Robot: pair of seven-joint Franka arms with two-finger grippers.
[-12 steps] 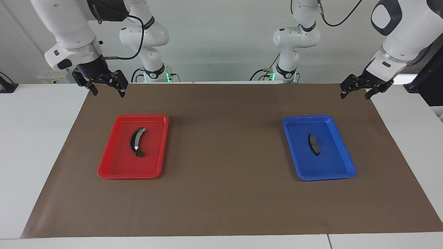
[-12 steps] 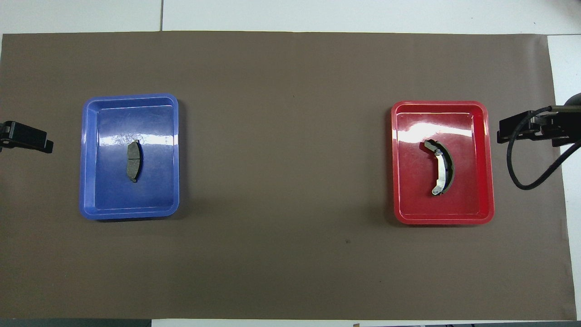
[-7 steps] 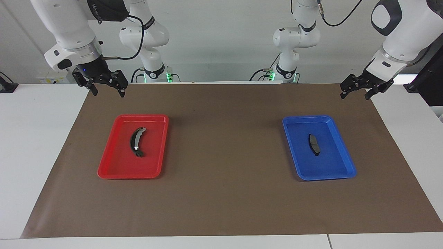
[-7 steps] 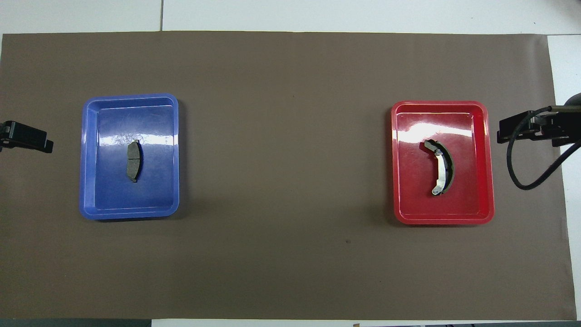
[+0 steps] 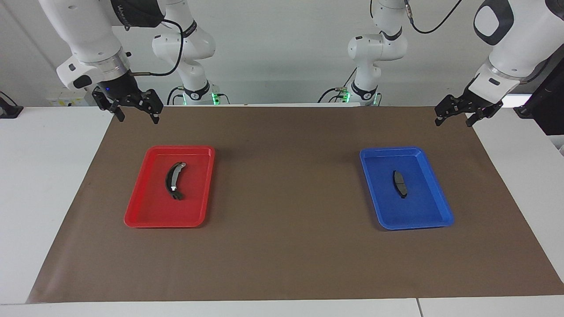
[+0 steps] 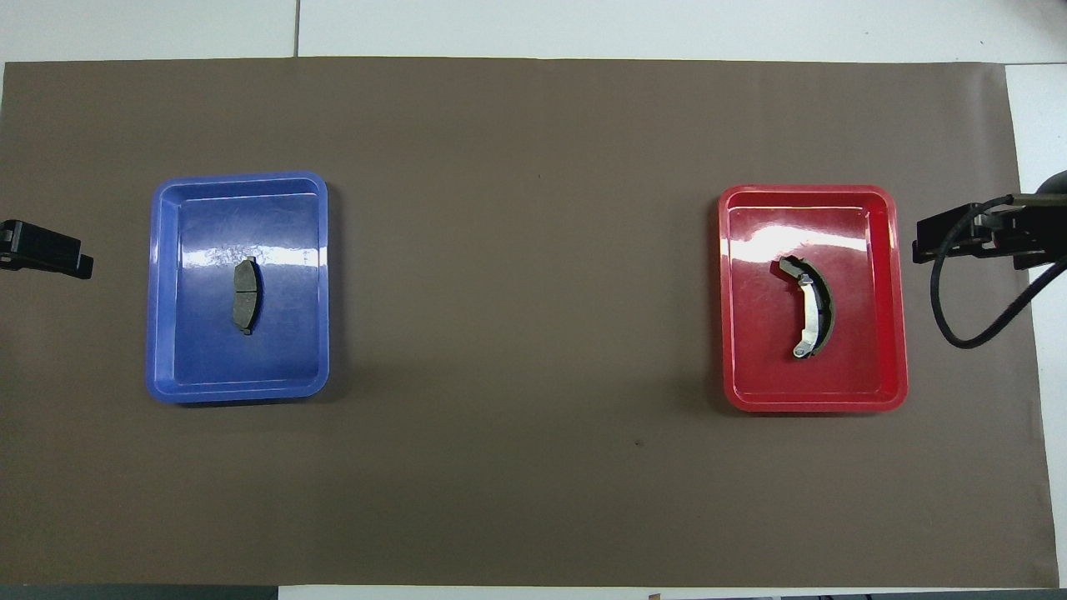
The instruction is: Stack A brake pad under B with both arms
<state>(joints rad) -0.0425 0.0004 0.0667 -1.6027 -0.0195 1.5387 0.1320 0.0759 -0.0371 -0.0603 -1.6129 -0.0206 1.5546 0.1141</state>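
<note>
Both arms are cut off by the frame edges in the facing view, and the overhead view catches only the dark tips of their grippers. The right gripper (image 5: 136, 112) hangs over the brown mat's (image 5: 286, 246) edge at the right arm's end, jaws spread wide and holding nothing. The left gripper (image 5: 454, 117) hangs over the mat's corner at the left arm's end, jaws likewise apart and empty. Two smaller white arms (image 5: 365, 53) stand at the table's edge between them, their upper parts out of frame.

Farther from the robots lie two trays, one red and one blue, well apart. The red tray (image 5: 141, 211), toward the right arm's end, holds one piece: B (image 5: 174, 180), the long black crescent with its silvery strip, lying flat near the tray's middle. In the overhead view its strip (image 6: 809, 312) shows clearly; in the facing view it is only a thin pale line. The blue tray (image 5: 434, 211), toward the left arm's end, holds one A brake pad (image 5: 399, 184), short and dark grey, flat near the middle. Its groove is clear only from overhead (image 6: 245, 291).
</note>
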